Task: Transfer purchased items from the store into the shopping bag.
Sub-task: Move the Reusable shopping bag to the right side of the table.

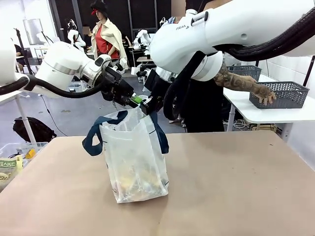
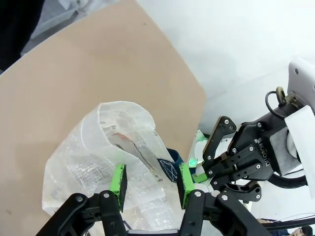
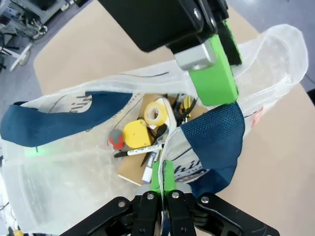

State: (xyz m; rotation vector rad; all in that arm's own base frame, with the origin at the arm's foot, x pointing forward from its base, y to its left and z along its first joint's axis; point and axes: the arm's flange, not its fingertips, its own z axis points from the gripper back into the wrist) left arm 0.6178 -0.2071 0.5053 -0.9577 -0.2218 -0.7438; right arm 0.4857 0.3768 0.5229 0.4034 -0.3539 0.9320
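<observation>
Stretching the mouth of the bag (image 1: 135,157) evenly is advised. The left gripper (image 2: 151,181) is angled down at one rim, jaws half apart, no pinch evident; the bag is stood mid-table (image 1: 236,187), items (image 3: 147,130) inside; the right gripper (image 3: 162,179) is clamped on the opposite rim

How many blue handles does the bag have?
2: one handle droops at the left of the bag; the other handle hangs at its right.

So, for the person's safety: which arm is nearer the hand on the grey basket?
Right. The right arm reaches in from the side of the hand and basket; the left arm is opposite, beyond the shopping bag.
</observation>
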